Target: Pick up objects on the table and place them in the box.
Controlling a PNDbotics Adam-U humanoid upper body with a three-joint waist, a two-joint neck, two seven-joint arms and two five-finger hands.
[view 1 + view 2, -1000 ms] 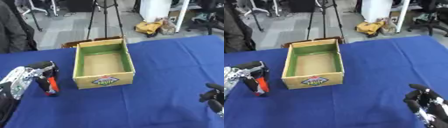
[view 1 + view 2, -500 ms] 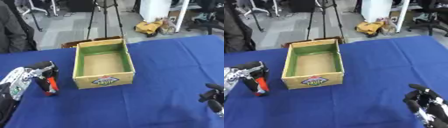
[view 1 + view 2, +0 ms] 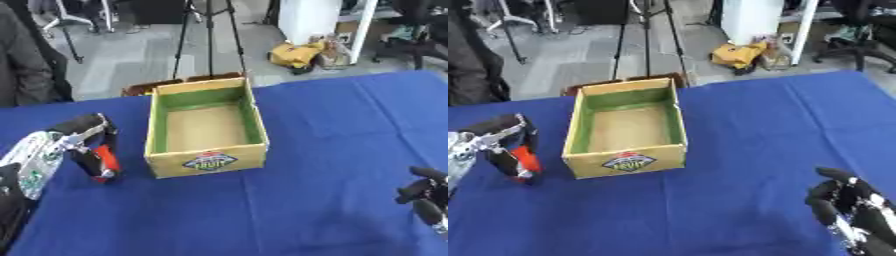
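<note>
At the lower right of the frame the right hand rests idle on the blue cloth surface, its dark fingers loosely curled and holding nothing. At the lower left, the left hand reaches in, silver-and-black, its fingers wrapped around a small red object that stands on or just above the cloth, close beside the box's left wall. What the object is cannot be told beyond its red colour and upright, narrow shape.

Further up, in the middle of the frame, sits the box: an open cardboard tray, rectangular, with green inner walls, a plain brown floor and a diamond-shaped fruit label on its near face. It looks empty, so the task seems barely begun: the red object appears grasped but not yet carried over the rim, and no other loose items show on the cloth. Beyond the surface's far edge stand tripod legs on a grey floor.
</note>
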